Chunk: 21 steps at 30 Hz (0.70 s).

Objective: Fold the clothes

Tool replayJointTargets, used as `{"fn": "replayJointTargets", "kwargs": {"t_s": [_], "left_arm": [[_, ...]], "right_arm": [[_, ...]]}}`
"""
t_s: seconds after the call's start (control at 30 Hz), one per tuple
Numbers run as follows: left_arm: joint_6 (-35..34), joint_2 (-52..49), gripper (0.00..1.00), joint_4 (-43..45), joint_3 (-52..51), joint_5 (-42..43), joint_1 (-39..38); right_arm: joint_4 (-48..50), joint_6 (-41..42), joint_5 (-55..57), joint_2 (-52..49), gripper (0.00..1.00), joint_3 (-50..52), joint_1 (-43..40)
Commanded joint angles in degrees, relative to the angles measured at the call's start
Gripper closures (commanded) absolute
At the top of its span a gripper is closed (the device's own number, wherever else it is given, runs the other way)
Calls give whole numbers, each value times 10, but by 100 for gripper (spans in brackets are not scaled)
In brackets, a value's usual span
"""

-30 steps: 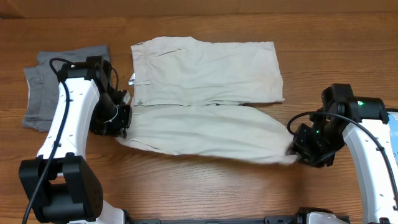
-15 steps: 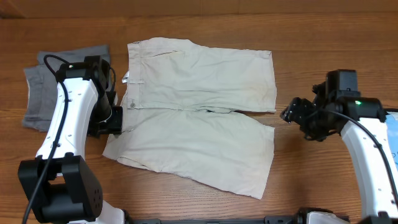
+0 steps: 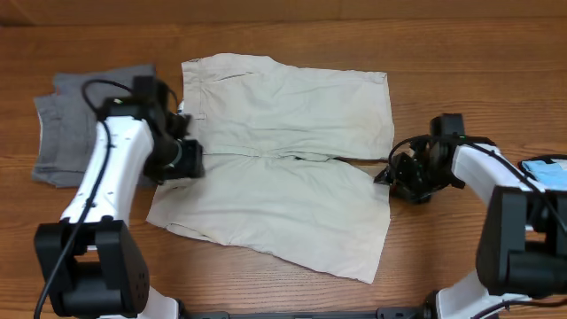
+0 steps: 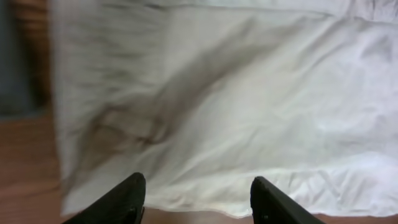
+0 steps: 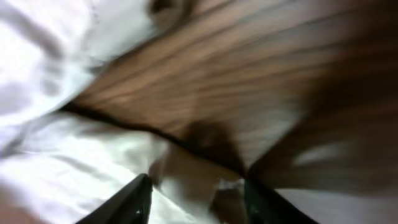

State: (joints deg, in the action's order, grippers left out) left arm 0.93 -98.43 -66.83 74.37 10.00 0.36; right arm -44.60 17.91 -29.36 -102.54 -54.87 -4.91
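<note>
The beige shorts (image 3: pixel 283 151) lie spread flat on the wooden table, waistband to the left and both legs pointing right. My left gripper (image 3: pixel 182 161) stands at the waistband's left edge. In the left wrist view its jaws (image 4: pixel 198 184) are open, with nothing between them and the pale cloth (image 4: pixel 249 93) just ahead. My right gripper (image 3: pixel 391 175) is at the right hems, where the two legs meet. Its wrist view is blurred. There its jaws (image 5: pixel 196 186) stand apart, open, with a bit of the cloth's (image 5: pixel 56 168) edge lying between them.
A darker grey garment (image 3: pixel 62 124) lies at the left, partly under my left arm. A light-blue item (image 3: pixel 545 168) shows at the right edge. Bare wood (image 3: pixel 461 89) surrounds the shorts.
The near leg was held stretched by both grippers; both let go and it now lies flat. My left gripper moved up to the waistband, my right up and left to the hems.
</note>
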Motion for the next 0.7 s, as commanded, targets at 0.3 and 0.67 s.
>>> {"fn": "replayJointTargets", "kwargs": {"t_s": [0.3, 0.67], "left_arm": [[14, 10, 43, 136, -214, 28, -14], [2, 10, 42, 148, -227, -10, -11]], "right_arm": [[-67, -78, -28, 24, 96, -140, -18], [-191, 17, 226, 63, 49, -240, -16]]}}
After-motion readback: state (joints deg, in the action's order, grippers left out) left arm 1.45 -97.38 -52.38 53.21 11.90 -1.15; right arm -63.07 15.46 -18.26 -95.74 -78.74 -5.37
